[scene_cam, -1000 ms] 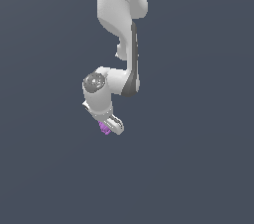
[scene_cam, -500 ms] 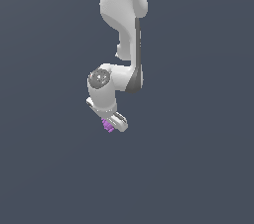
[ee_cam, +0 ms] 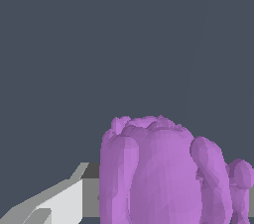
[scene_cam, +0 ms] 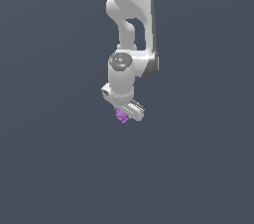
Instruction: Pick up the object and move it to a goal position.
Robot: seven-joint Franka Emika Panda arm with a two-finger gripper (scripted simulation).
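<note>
The object is a small bright purple, lumpy, ridged thing (scene_cam: 121, 115) held under my white gripper (scene_cam: 124, 113) in the middle of the exterior view. It is much smaller than the gripper. In the wrist view the purple object (ee_cam: 163, 173) fills the near part of the picture, and one grey-white finger (ee_cam: 54, 203) shows beside it. The other finger is hidden behind the object. The gripper is shut on the object. The white arm (scene_cam: 131, 25) reaches down from the top of the exterior view. No goal marker shows.
A plain dark grey-blue surface (scene_cam: 49, 158) lies all around the arm in both views. No other object, container or edge shows.
The gripper has moved toward the exterior view's right and a little up, with the purple object still in it. The wrist has turned somewhat.
</note>
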